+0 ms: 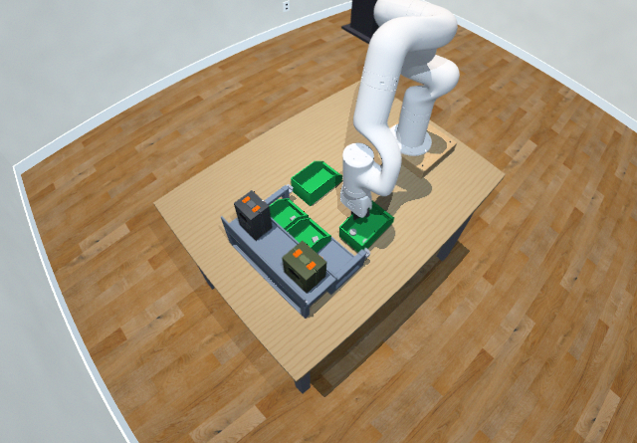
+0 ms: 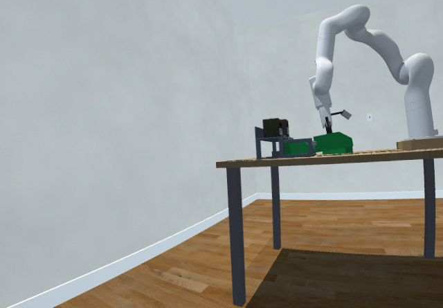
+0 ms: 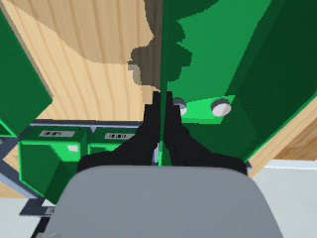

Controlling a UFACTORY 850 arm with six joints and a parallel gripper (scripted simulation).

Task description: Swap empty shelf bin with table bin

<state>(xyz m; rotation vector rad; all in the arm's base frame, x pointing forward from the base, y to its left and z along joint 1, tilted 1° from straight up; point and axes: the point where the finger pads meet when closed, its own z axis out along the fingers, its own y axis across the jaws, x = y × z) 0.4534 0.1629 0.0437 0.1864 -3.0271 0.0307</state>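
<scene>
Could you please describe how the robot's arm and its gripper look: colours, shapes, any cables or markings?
The arm is glossy white, built of thick rounded tubes with bulbous joints, on a round white foot. Faint dotted seams ring some links. No cables or logos show. The gripper has a grey body and slim black jaws tapering to narrow tips. A small grey block sticks out sideways on a thin dark bracket.

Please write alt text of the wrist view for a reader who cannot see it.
The black gripper is shut on the thin side wall of a green bin holding two small grey parts. Below lie the wooden table and labelled green bins on the grey shelf.
</scene>
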